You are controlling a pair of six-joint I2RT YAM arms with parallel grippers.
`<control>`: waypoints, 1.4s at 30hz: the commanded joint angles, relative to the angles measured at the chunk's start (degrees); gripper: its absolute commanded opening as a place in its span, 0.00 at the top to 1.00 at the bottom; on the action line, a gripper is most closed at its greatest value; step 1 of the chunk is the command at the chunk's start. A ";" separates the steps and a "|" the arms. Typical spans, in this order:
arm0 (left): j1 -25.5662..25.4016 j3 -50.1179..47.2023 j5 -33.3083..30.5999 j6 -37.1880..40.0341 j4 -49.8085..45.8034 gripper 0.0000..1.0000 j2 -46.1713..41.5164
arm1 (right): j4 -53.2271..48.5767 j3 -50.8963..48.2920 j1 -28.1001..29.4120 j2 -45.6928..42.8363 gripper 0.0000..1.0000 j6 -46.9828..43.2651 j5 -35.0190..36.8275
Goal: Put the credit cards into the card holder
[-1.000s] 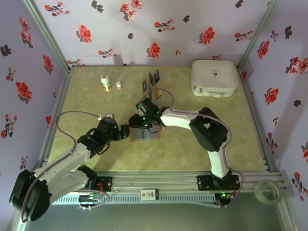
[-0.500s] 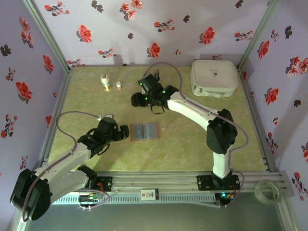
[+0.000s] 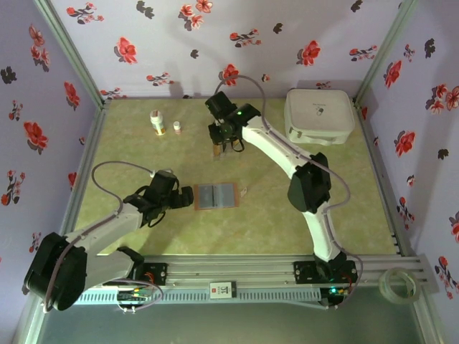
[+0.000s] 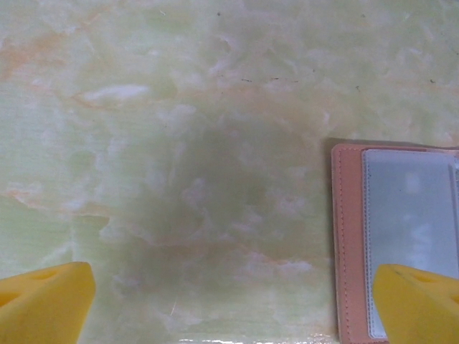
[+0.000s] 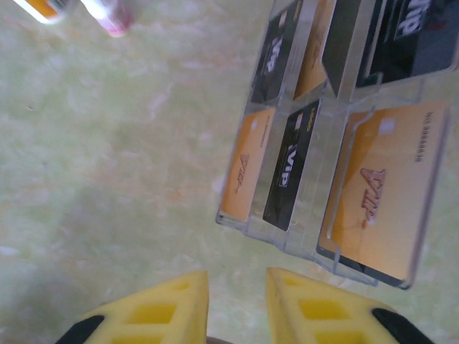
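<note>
Overhead you get the layout: the card holder (image 3: pixel 215 195) lies open in the middle of the bench (image 3: pixel 129 150), with the white case (image 3: pixel 319 115) at the far right corner. Your right wrist cam adds the detail: the credit cards (image 5: pixel 380 201), gold and black, sit in the slots of a clear card rack (image 5: pixel 305 240). The right jaws (image 5: pixel 237 301) hover just short of it, a narrow gap with nothing in it. The left jaws (image 4: pixel 229 308) are spread wide and empty, one tip over the holder's brown edge. There's loads of bare bench left of it.
</note>
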 commanded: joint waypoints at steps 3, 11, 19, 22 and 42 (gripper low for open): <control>0.97 1.75 1.08 1.72 1.54 0.00 1.44 | -5.49 7.09 0.06 5.33 0.77 -2.11 2.78; 1.64 2.37 2.37 1.75 2.91 0.00 3.12 | -5.13 9.70 -0.64 9.10 0.78 -2.02 4.22; 1.90 2.49 2.92 1.95 3.74 0.00 4.52 | -3.43 9.70 -0.95 10.34 0.77 -1.23 1.11; 2.00 2.28 3.07 1.87 4.10 0.00 4.72 | -2.89 9.72 -0.89 11.02 0.75 -0.63 0.12; 2.47 2.28 4.15 2.08 4.79 0.00 5.93 | -3.06 9.61 -1.13 8.00 0.70 -1.61 2.71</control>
